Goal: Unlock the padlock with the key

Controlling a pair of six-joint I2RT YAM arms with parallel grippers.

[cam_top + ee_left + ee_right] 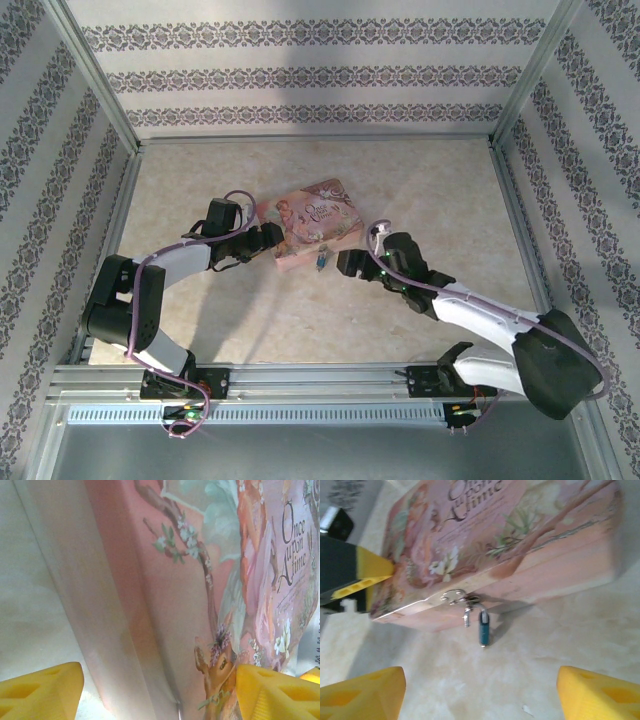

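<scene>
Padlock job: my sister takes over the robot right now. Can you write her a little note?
Left gripper: open, astride a corner of the pink box.
Right gripper: open, empty, facing the padlock.
Padlock: on the box's front latch.
The key: too small to pick out.
Done: cannot tell whether it is unlocked.
Left: find the key, check the padlock.

pale marbled table [420, 200]; pink box [318, 225] lies on it
</scene>
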